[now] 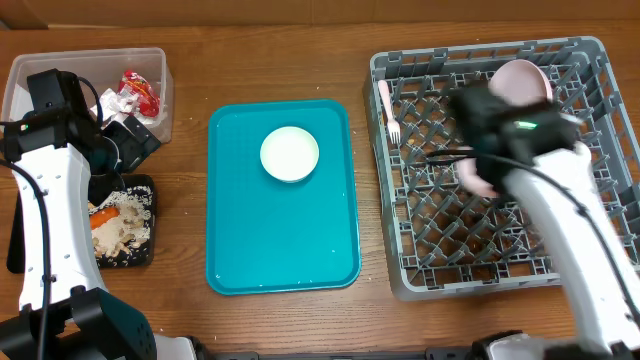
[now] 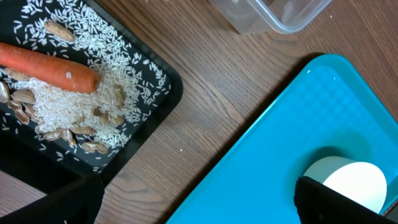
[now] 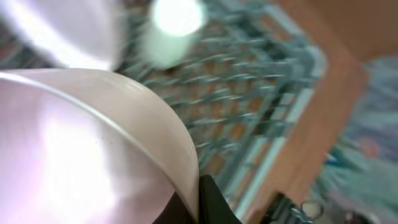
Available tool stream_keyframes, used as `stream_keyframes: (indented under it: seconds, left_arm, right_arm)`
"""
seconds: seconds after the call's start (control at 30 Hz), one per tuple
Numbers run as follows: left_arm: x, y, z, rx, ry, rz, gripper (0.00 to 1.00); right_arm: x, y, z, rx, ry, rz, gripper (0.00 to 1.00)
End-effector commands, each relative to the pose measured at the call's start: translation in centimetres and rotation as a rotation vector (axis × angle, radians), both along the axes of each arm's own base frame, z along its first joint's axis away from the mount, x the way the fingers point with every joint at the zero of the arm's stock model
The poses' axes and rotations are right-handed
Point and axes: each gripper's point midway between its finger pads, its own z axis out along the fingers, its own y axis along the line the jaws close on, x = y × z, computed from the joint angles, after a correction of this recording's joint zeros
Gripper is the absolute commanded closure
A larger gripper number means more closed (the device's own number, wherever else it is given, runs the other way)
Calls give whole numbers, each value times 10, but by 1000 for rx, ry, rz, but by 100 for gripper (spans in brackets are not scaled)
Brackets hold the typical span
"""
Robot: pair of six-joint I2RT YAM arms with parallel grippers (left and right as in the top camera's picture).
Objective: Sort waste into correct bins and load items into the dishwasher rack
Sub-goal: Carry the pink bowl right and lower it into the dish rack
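Two bins sit at the far left of the surface [image 1: 190,300]. The clear tub [image 1: 20,75] at the back holds a red wrapper [image 1: 138,92] and some crumpled white tissue [image 1: 112,100]. Just in front of it, the black tray [image 2: 155,118] carries an orange carrot [image 2: 50,65] lying across a bed of rice grains [image 2: 106,84], with pale nuts [image 2: 25,96] scattered around it.

The left end effector [image 2: 196,202] hangs over the gap between the black tray and the teal tray [image 1: 280,240], its fingers spread wide apart and gripping nothing.

On the teal tray in the middle, a small white bowl [image 1: 289,154] stands alone toward the back half.

Further right is the grey dishwasher rack [image 1: 450,285]. A white fork [image 1: 388,108] lies among the pegs near the rack's back left corner, and a round pink plate [image 1: 525,78] leans in the back row.

The right end effector [image 3: 205,202] is low over the middle of the rack, jaws together on the rim of a pink dish [image 3: 93,155]. The right wrist view is blurred, so whether this dish is a bowl or a plate cannot be told. A small white cup [image 3: 177,22] shows beyond it among the pegs.
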Motion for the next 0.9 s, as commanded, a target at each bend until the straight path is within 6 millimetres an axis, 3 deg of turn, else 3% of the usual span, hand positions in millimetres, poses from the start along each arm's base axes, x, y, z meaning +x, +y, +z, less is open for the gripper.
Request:
stream_keyframes:
  seconds: [0.0,0.1,0.33,0.5,0.67,0.77,0.87]
  left_arm:
    - [2,0,8,4,-20,7,0]
    - [2,0,8,4,-20,7,0]
    - [3,-1,8,4,-20,3,0]
    - [3,-1,8,4,-20,3,0]
    - [3,-2,8,4,-20,2,0]
    - [3,-2,8,4,-20,2,0]
    - [3,-2,8,4,-20,2,0]
  right_arm:
    - [-20,-42,16,-35,-102,-183,96]
    - [-26,-54,15,-49,-102,-235,96]
    - [-47,-57,-22,-88,-10,-308,96]
    - [-49,-54,-26,-62,2,-310,96]
    - [-46,-19,-49,164,85,-229,96]
    - [-23,36,-66,442,130,37,96]
    - [0,85,-67,679,104,290,96]
